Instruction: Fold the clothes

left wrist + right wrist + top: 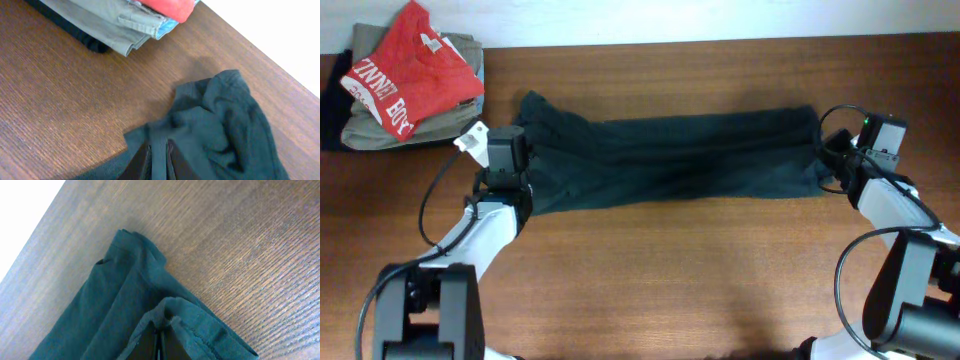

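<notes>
The dark teal-green T-shirt (670,165) lies stretched into a long band across the wooden table, no lettering showing. My left gripper (515,178) is slightly open over the shirt's left end; in the left wrist view a strip of its fabric (210,125) runs between the fingers (159,162). My right gripper (835,160) is shut on the shirt's right end; in the right wrist view the hem (150,290) folds over the closed fingertips (161,340).
A pile of folded clothes stands at the back left: a red T-shirt with white lettering (405,65) on top of khaki-olive garments (380,125), also in the left wrist view (115,25). Bare wooden table (670,280) lies in front.
</notes>
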